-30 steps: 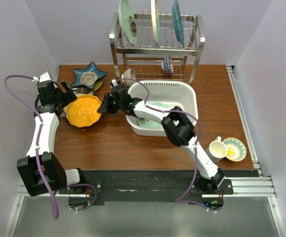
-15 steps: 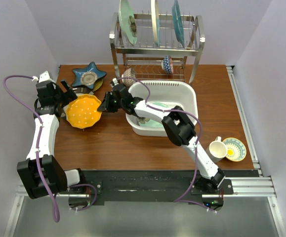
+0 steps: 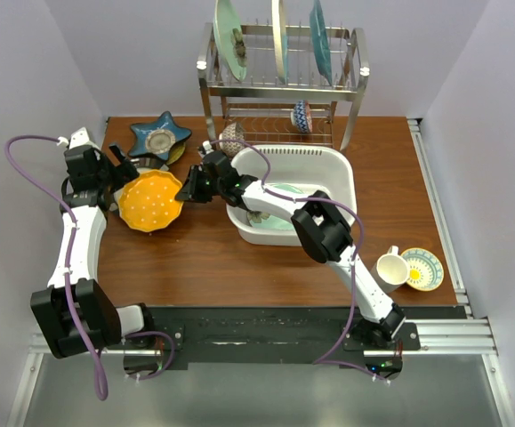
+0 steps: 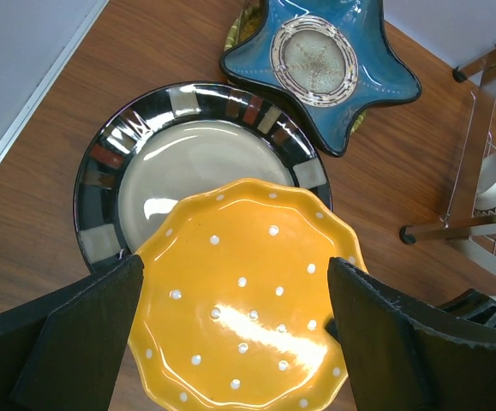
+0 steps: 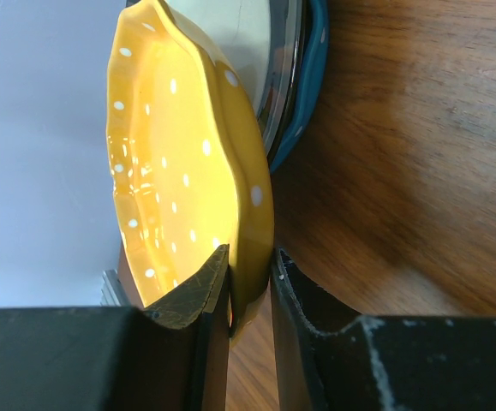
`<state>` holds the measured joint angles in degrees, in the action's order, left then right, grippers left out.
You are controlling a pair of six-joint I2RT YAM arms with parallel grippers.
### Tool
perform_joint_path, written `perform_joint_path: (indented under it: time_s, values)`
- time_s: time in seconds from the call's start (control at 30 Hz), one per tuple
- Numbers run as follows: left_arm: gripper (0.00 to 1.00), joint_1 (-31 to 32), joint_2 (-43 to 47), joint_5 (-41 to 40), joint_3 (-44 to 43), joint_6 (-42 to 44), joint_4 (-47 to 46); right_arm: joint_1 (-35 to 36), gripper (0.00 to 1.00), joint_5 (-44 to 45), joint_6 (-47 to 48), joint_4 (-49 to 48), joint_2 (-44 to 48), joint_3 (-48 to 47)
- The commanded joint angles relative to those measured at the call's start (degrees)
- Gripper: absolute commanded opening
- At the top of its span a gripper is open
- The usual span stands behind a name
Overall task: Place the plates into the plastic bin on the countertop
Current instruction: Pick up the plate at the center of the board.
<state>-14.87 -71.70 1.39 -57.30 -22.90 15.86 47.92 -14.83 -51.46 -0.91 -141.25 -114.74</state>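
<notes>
Orange in colour, the dotted plate [image 3: 150,201] [image 4: 243,334] [image 5: 179,171] is leaning tilted near the far left corner of the tabletop [image 3: 204,258], over a dark banded plate [image 4: 110,163], with the blue star-shaped plate [image 3: 159,136] [image 4: 320,64] lying just beyond. The right gripper [image 3: 186,189] [image 5: 249,257] is pinching its rim between almost closed fingers, while the left gripper [image 3: 125,171] [image 4: 235,264] is hovering above with fingers spread wide. The white plastic bin [image 3: 346,178] is sitting apart, mid-table by the far edge.

L arm up toward 12, gripper [image 4: 232,291] wide open; R arm stretched to 10, gripper [image 5: 249,265] pinching orange plate [image 5: 170,154].
</notes>
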Motion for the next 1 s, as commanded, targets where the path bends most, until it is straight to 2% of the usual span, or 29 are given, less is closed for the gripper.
perform_joint_path:
  time_s: [0.0, 0.63, 0.97]
  values:
    - [0.94, -0.5, 1.4, 1.2, 0.2, 1.1, -2.6, -0.6, 0.02, -3.0, -1.3, -6.5, 8.4, -1.4]
    - [0.93, -0.5, 1.7, 1.2, 0.4, 1.0, -2.9, -0.4, 0.00, -3.3, 3.7, -2.8, 14.0, -2.9]
    - [0.95, -0.7, 5.3, 1.3, 2.1, 0.9, -5.5, -0.4, 0.00, -3.3, 5.5, -1.3, 18.2, -1.0]
